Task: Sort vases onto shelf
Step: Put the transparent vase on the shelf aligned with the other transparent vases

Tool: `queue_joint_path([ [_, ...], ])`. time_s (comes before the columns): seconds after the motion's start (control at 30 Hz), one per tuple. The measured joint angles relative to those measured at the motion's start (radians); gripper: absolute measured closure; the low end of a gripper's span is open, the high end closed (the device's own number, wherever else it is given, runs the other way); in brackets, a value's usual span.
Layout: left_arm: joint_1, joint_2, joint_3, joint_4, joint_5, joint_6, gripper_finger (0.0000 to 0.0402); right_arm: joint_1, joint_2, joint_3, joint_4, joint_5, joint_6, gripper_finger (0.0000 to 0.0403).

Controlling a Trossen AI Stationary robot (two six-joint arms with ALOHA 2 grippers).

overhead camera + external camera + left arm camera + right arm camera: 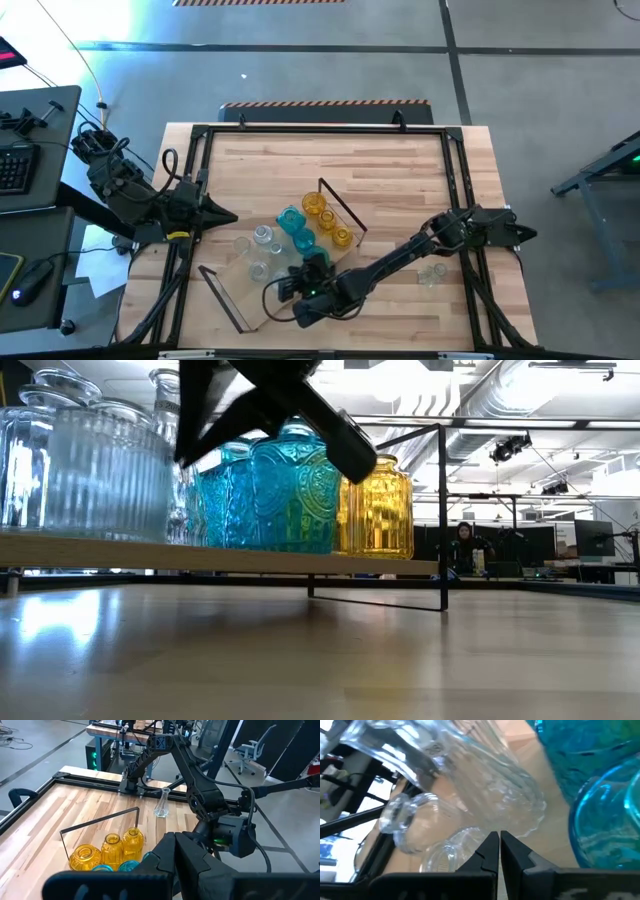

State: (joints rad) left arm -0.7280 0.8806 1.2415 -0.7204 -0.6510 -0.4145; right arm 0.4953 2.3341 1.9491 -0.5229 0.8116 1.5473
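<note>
The shelf (232,283) lies slanted across the table's middle, its light board (220,558) carried on black wire frames. On it stand clear vases (260,238), teal vases (298,232) and yellow vases (326,220), also seen as yellow vases (112,851) in the left wrist view. My right gripper (499,842) is shut, low by the shelf's near side (278,288), its tips right at the clear vases (445,855). My left gripper (172,840) is shut, raised over the table's left side (225,215). One slender clear vase (432,272) stands alone on the table at the right. My right gripper's shut fingertips (490,845) stand right at the rounded side of a small clear vase (452,851) on the shelf, coming in slanting downward from the table's near side. I cannot tell whether they touch it.
The black wire end frame (340,205) rises at the shelf's far right end, another frame (222,298) at its near left end. A black rail frame (320,130) runs round the tabletop. A desk with a keyboard (15,165) stands left of the table.
</note>
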Motion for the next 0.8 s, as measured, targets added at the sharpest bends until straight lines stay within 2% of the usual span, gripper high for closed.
queue_joint_path([
  [0.8,0.0,0.0,0.0,0.0,0.019,-0.03,0.0402,0.025,0.0,0.0,0.068,-0.043,-0.037,0.0403],
])
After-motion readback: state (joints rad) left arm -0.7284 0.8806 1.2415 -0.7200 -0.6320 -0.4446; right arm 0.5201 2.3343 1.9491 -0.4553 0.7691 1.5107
